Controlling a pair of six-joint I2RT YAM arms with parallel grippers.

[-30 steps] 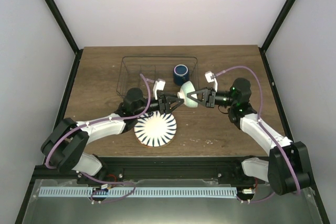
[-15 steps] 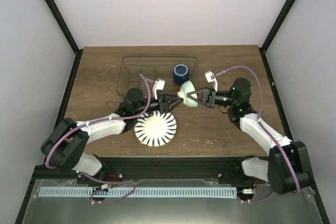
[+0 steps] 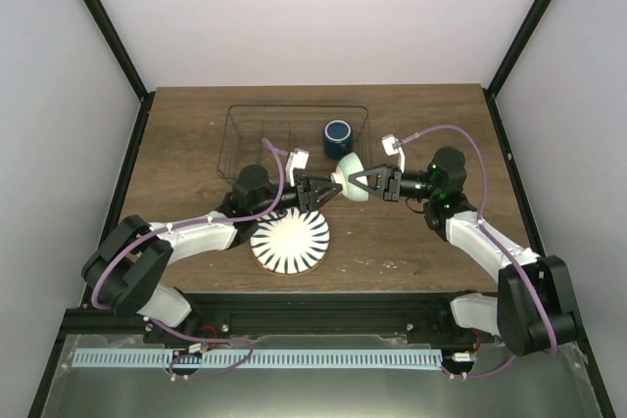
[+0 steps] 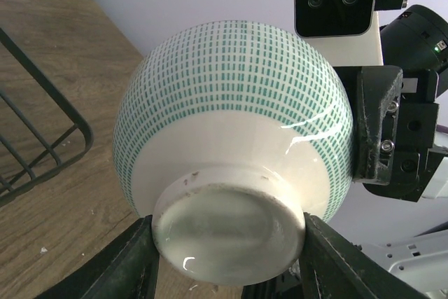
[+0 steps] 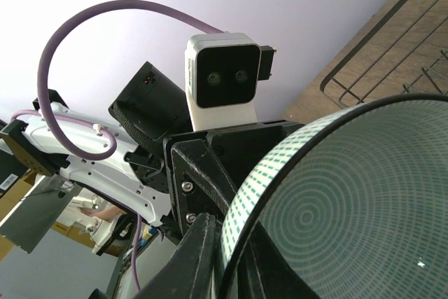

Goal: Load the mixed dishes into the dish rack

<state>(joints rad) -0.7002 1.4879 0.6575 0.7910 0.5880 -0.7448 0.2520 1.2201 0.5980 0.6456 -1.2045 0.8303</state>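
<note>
The small mint-green patterned bowl (image 3: 349, 178) is held in the air on its side between my two grippers, just in front of the dish rack (image 3: 235, 134). My left gripper (image 3: 331, 187) has a finger on each side of the bowl's foot (image 4: 227, 232). My right gripper (image 3: 364, 181) pinches the bowl's rim (image 5: 280, 173), its opening facing that camera. The dark blue mug (image 3: 338, 132) stands in the rack's right part. The blue-striped white plate (image 3: 289, 240) lies on the table under the left arm, with an orange edge (image 3: 263, 259) showing beneath it. The cream plate is hidden.
The rack's wire corner shows in the left wrist view (image 4: 63, 113) and the right wrist view (image 5: 364, 54). The table (image 3: 431, 252) is brown wood, with black frame posts at its sides and a black rail along the near edge.
Both grippers and the bowl have barely moved. Nothing else has moved.
</note>
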